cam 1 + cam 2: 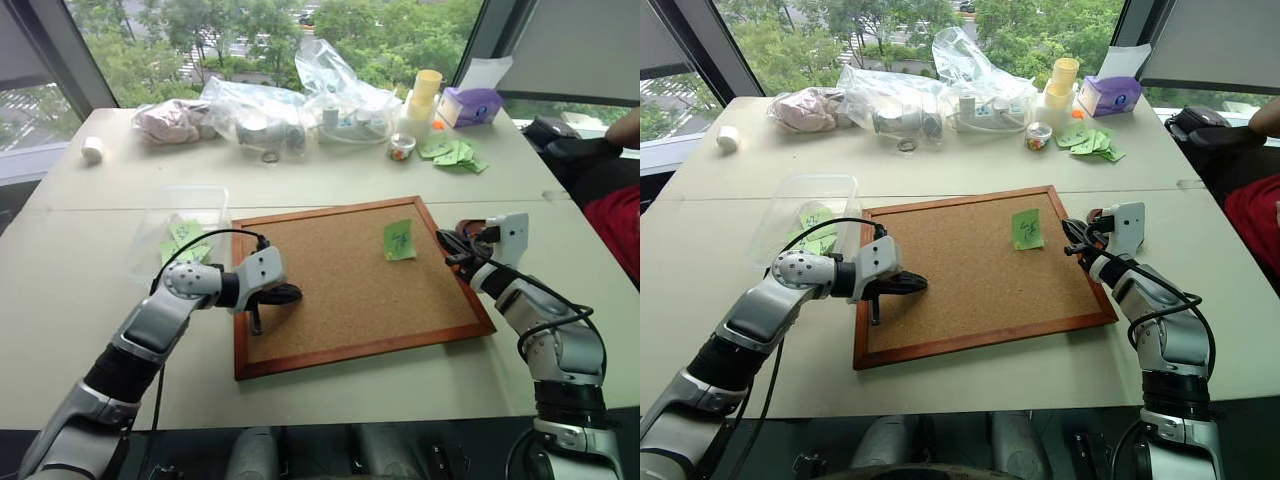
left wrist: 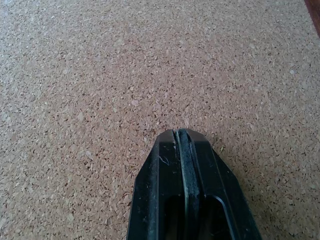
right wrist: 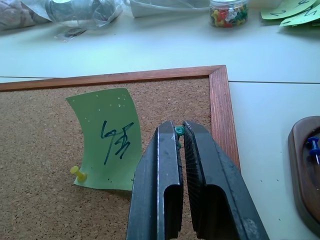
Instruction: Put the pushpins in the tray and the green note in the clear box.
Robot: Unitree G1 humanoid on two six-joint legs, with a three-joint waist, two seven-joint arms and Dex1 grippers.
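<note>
My right gripper (image 3: 179, 131) pinched a green pushpin (image 3: 178, 131) above the corkboard (image 3: 50, 210). The left gripper (image 2: 181, 134) was pressed together, holding nothing. One yellow pushpin (image 3: 78, 173) kept the green note (image 3: 106, 140).

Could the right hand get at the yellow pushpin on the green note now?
Probably not yet: the right hand is shut on a green pushpin. The yellow pushpin on the green note sits uncovered nearby.

Bright daylight from windows (image 1: 250, 40); soft shadows, sharp.

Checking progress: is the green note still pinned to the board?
Partly: a yellow pin holds the note's lower corner; its top curls free, and the right hand grips a green pin.
</note>
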